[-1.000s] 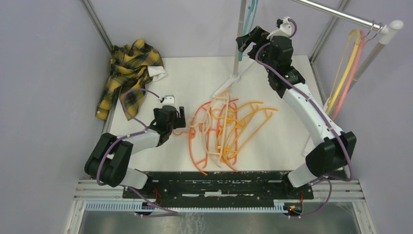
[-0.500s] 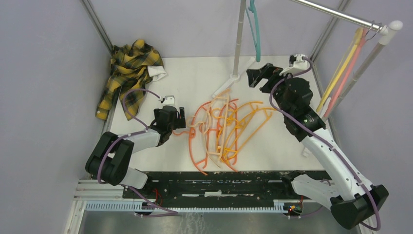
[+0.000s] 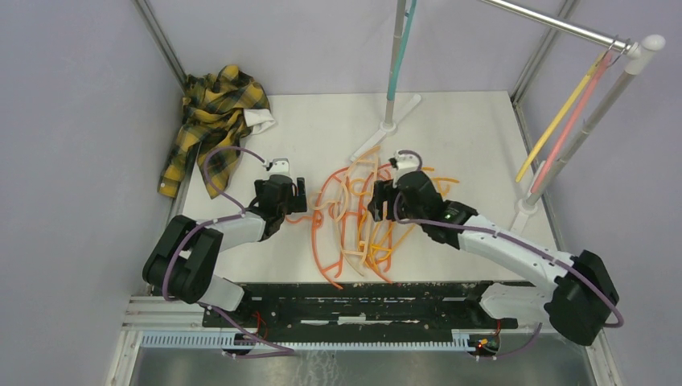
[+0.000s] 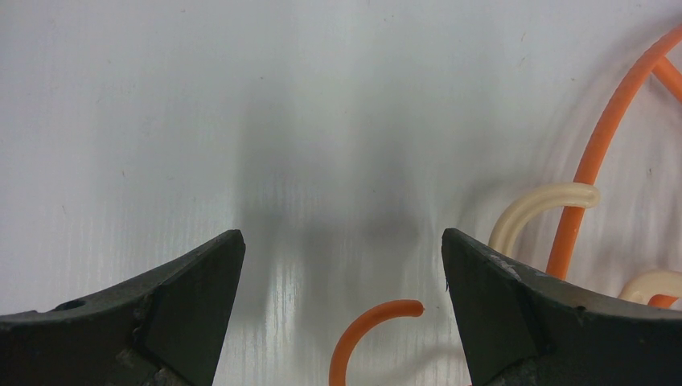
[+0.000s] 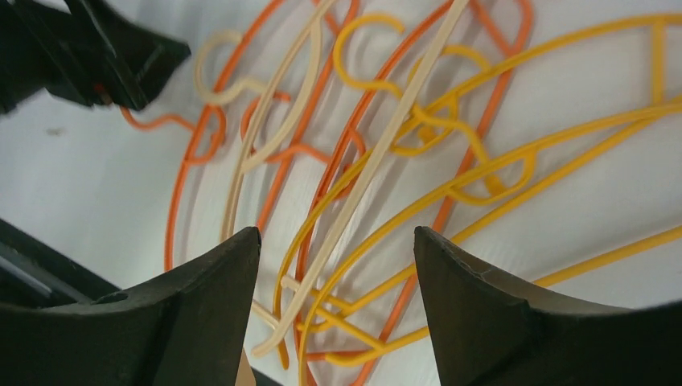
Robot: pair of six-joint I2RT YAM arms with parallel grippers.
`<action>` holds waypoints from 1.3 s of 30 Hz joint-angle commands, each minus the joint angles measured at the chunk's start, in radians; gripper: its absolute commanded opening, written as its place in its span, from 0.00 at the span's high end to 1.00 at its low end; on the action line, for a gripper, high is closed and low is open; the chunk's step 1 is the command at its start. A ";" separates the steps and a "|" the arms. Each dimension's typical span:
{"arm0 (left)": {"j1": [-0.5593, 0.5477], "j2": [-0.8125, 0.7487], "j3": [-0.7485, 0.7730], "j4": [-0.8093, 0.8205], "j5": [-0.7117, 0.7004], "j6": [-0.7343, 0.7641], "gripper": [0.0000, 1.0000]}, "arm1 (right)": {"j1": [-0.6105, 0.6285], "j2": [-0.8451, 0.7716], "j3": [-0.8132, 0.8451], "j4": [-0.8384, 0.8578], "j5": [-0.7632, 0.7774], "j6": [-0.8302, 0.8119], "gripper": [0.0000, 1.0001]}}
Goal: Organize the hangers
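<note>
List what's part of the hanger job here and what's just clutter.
Job: hanger pile on the table; teal hanger, yellow hanger and pink hanger, hung up.
Lying about: plaid shirt, far left corner.

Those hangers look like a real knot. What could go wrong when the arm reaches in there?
The hangers lie interlocked, hooks through frames, so the open right gripper above them might close on two strands, or lift one and drag the pile along. The left gripper sits open at the pile's edge, close by; the two could bump.
</note>
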State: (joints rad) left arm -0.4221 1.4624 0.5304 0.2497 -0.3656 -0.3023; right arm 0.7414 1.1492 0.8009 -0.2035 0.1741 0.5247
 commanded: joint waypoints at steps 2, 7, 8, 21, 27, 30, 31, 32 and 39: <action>0.001 0.010 0.039 0.047 -0.026 -0.032 0.01 | 0.145 0.118 -0.001 0.036 0.029 0.024 0.23; 0.001 0.003 0.035 0.046 -0.036 -0.039 0.01 | 0.240 0.266 0.076 0.060 0.030 0.026 0.23; 0.000 0.002 0.034 0.046 -0.037 -0.040 0.01 | 0.252 0.296 0.093 0.065 0.024 0.026 0.23; 0.010 -0.022 0.026 0.046 -0.031 -0.046 0.01 | 0.303 0.553 0.196 0.139 -0.044 0.063 0.29; 0.011 -0.025 0.025 0.046 -0.029 -0.046 0.01 | 0.303 0.603 0.213 0.136 -0.047 0.063 0.52; 0.011 -0.027 0.025 0.046 -0.033 -0.046 0.01 | 0.303 0.581 0.199 0.130 -0.015 0.063 0.68; 0.012 -0.028 0.023 0.046 -0.033 -0.047 0.01 | 0.302 0.570 0.195 0.125 -0.002 0.060 0.75; 0.012 -0.029 0.023 0.046 -0.034 -0.047 0.01 | 0.303 0.557 0.189 0.119 0.011 0.059 0.82; 0.012 -0.045 0.013 0.048 -0.061 -0.060 0.01 | 0.303 0.431 0.156 0.094 0.057 0.065 0.99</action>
State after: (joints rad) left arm -0.4114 1.4567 0.5327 0.2501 -0.3916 -0.3054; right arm 1.0393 1.6920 0.9619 -0.1402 0.1871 0.5869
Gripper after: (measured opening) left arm 0.993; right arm 0.050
